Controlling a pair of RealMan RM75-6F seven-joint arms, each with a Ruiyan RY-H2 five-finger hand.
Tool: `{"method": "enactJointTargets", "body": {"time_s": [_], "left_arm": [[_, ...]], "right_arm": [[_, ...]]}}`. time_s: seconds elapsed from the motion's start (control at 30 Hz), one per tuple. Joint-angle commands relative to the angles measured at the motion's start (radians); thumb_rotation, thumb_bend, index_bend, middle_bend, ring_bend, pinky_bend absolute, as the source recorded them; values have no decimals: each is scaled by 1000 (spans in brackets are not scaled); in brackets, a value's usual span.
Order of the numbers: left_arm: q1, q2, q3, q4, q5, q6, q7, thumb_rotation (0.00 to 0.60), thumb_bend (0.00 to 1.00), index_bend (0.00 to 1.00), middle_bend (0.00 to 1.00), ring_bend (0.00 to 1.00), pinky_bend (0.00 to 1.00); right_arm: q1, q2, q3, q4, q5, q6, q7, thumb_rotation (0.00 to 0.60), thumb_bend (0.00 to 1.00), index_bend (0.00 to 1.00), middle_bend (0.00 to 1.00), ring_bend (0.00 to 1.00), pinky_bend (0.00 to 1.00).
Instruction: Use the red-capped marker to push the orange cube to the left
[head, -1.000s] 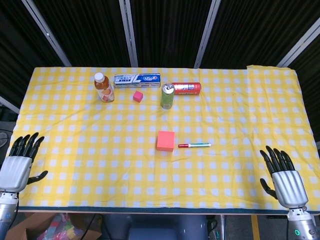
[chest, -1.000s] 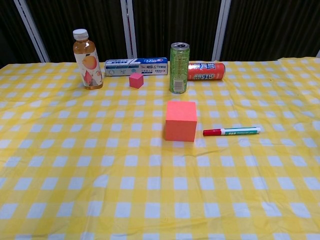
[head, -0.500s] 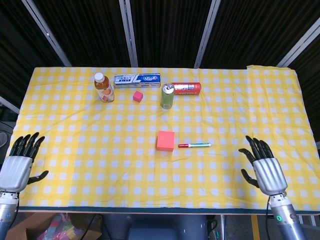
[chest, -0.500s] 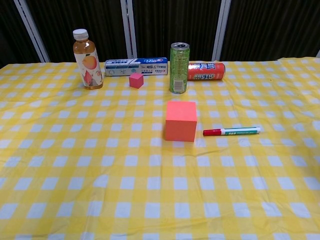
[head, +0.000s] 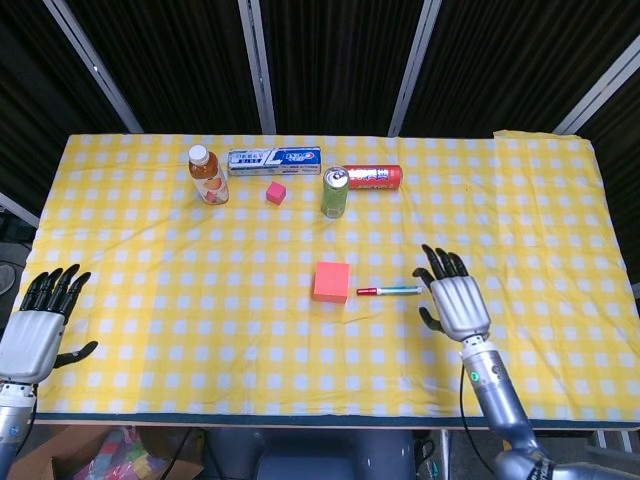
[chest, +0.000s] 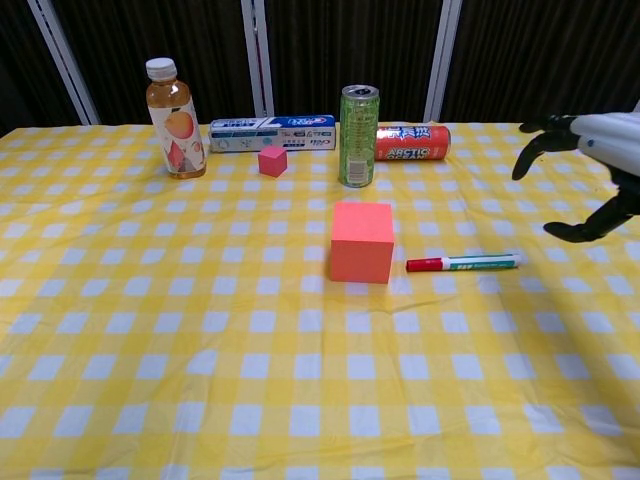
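Orange cube (head: 331, 281) sits near the middle of the yellow checked tablecloth (head: 150, 270), resting flat. Red-capped marker (head: 389, 290) lies on the cloth just right of the cube, cap end toward it, barrel running out to the right — a small gap shows between cap and cube in the chest view.

Right hand (head: 457, 303) hovers by the marker's far end, fingers spread wide, holding nothing; in the chest view it is above the cloth, clear of the marker. Left hand (head: 37, 325) is at the table's near left edge, fingers apart, empty, well apart from the cube.

Back row — juice bottle (head: 208, 176) upright, toothpaste box (head: 274, 160) lying flat, small pink cube (head: 276, 193), green can (head: 334, 192) upright, red can (head: 372, 177) on its side.
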Motion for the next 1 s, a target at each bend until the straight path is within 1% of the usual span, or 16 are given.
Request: {"method": "enactJointTargets", "body": {"time_s": [0.03,0.2,0.37,0.73,1.0], "left_arm": [[-2,4,0,-3,-7,-8,-12,600,0,0,0,0,2],[-5,10,3,-8,-9,-20,-21,600,0,0,0,0,2],[-9,13,4,-13,-17,-34,-21,600,0,0,0,0,2],[-16,19,1,-23,-42,-58,-25,600,0,0,0,0,2],[-20,20,0,-25,-51,-68,-33,600,0,0,0,0,2]], "right_arm": [[63,-81,21,77,83,-29,-51,600,386,337,42,0,90],[106,-152,27,174,147,-47,-48,600,386,341,44,0,90],[143,-200,36,251,206,-74,-37,600,386,340,44,0,90],[210,-261,48,369,277,-123,-4,600,386,341,44,0,90],[235,-290,31,424,316,-144,5,600,385,340,44,0,90]]}}
